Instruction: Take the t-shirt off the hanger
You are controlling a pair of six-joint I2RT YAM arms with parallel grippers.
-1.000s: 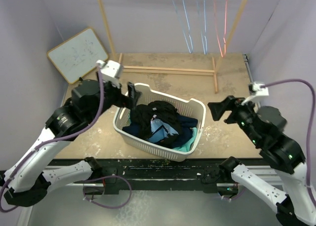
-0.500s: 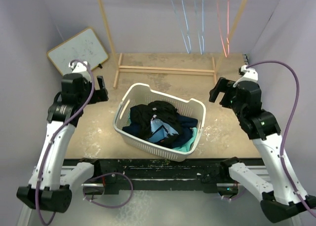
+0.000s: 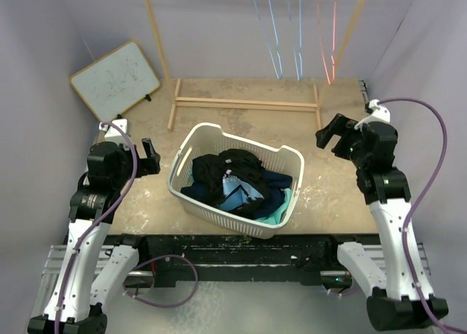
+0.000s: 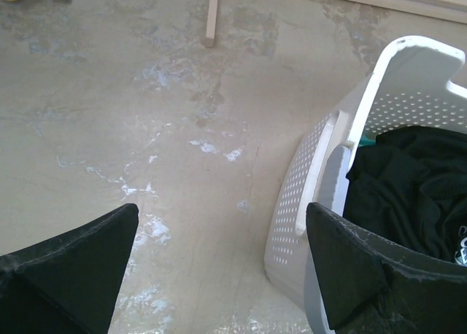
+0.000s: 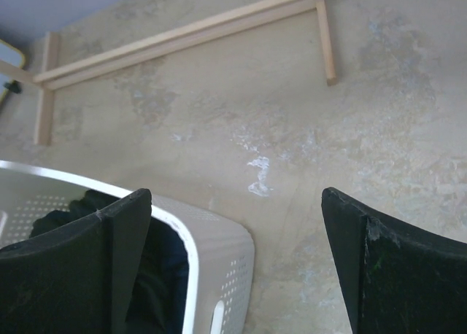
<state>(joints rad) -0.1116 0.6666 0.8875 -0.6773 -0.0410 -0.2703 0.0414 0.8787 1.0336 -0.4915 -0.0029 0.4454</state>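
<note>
Hangers (image 3: 298, 42): overhead view only, behind basket (image 3: 219, 212).
T-shirt (image 3: 233, 168): crumpled inside basket; axis unclear.
Left tool (image 4: 221, 224), right tool (image 5: 235, 203): spread, empty.

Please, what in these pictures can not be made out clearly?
Hangers, top view: hooks cut off by the upper edge.
Clothes in the basket, top view: piled, so the lower pieces are hidden.
Whiteboard, top view: marks too faint to read.
Left wrist view: the basket is cut off by the right edge.
</note>
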